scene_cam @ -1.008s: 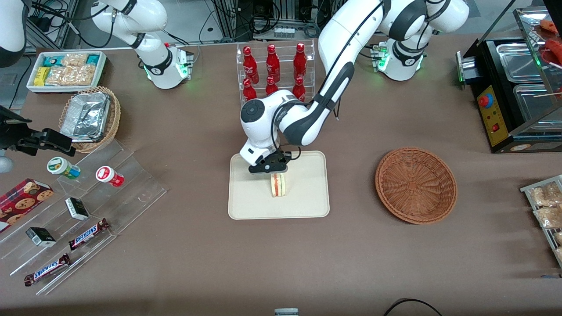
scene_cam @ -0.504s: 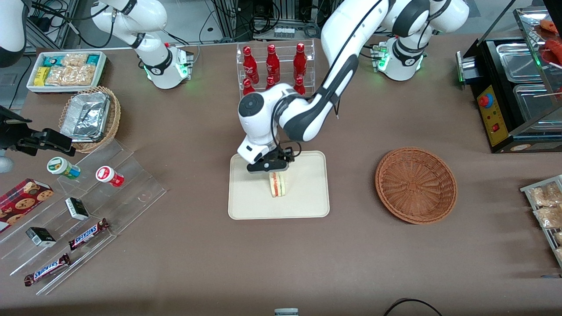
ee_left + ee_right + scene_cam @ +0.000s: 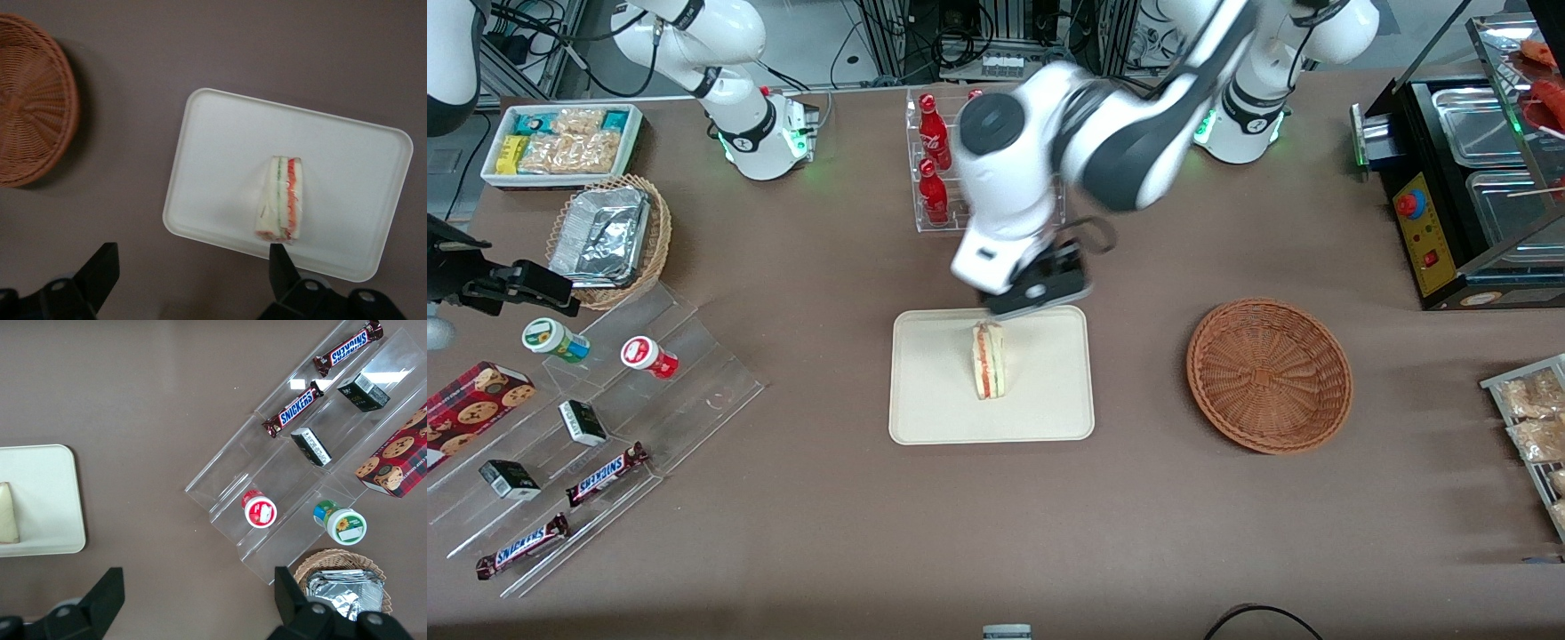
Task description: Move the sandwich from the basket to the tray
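Note:
The sandwich [image 3: 988, 362] [image 3: 281, 198] stands on its edge in the middle of the cream tray [image 3: 934, 400] [image 3: 220, 147], red and green filling showing. My gripper [image 3: 1037, 298] [image 3: 190, 270] hangs above the tray's rim farthest from the front camera, raised clear of the sandwich, its fingers [image 3: 99, 270] spread wide with nothing between them. The reddish-brown basket [image 3: 1269, 374] [image 3: 30, 110] sits empty on the table toward the working arm's end.
A clear rack of red bottles [image 3: 934, 164] stands farther from the camera than the tray, partly covered by my arm. A tiered acrylic stand with snacks [image 3: 596, 418] and a foil container in a lighter wicker basket [image 3: 609, 238] lie toward the parked arm's end.
My gripper has let go of the sandwich and risen up and away from the camera, toward the bottle rack. The sandwich stays standing on the tray.

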### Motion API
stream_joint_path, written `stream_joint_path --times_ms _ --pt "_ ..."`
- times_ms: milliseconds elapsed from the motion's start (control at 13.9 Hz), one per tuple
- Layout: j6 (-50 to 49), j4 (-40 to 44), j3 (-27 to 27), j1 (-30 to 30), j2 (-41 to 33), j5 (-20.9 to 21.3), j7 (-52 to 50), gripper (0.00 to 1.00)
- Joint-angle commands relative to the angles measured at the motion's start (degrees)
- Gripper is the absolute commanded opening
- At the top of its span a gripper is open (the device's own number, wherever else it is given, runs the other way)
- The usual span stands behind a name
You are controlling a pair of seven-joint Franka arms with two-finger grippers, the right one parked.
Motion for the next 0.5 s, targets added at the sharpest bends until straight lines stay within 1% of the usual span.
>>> stream_joint_path --times_ms 0,72,288,360,432 --pt "-2.9 -9.1 -0.1 4.4 -10.7 -0.8 -0.3 0.99" --pt "-3.1 -10.5 -0.1 6.2 -12.9 -0.9 2.0 0.99" --pt "-6.6 -10.3 -0.1 12.0 -17.3 -1.3 7.7 0.99" --pt "-8.2 -10.6 -0.1 13.9 -19.0 -1.4 10.3 0.99" --pt "-10.3 -10.7 -0.1 16.4 -19.9 -2.3 14.4 0.99"
